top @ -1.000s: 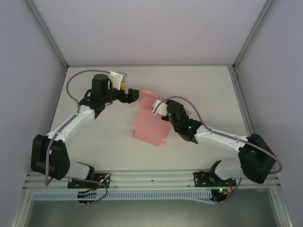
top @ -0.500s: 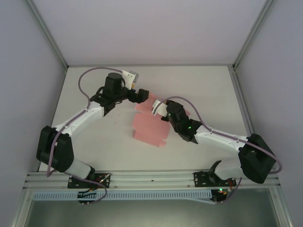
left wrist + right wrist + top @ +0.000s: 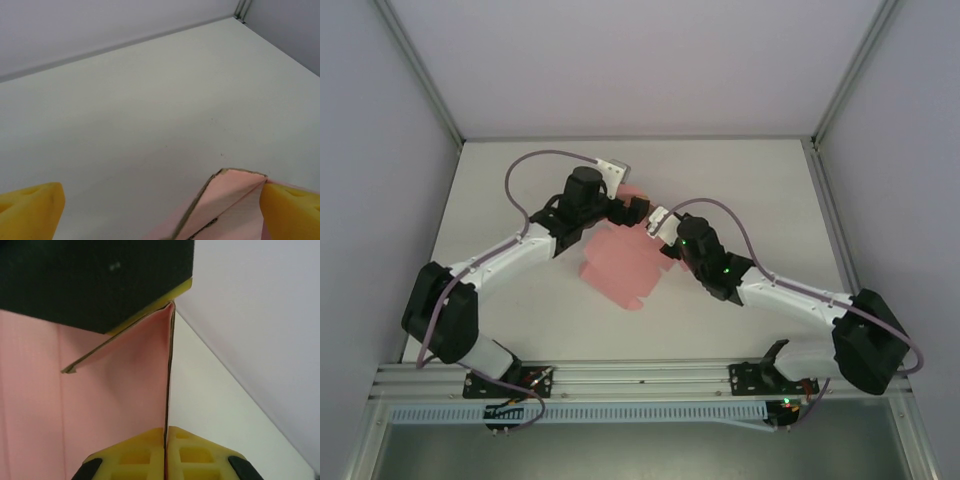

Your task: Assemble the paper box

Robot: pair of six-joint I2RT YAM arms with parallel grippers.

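Arms [image 3: 505, 258] white/blk, purple cables [image 3: 555, 153], yellow pads [image 3: 135, 456].

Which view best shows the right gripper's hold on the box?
Right wrist: the right gripper is shut on a raised edge of the paper box. Top external shows its spread, grip covered. Left wrist catches one corner.

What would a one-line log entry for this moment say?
paper box: partly folded, flap raised | right gripper: shut on flap edge | left gripper: open, touching flap
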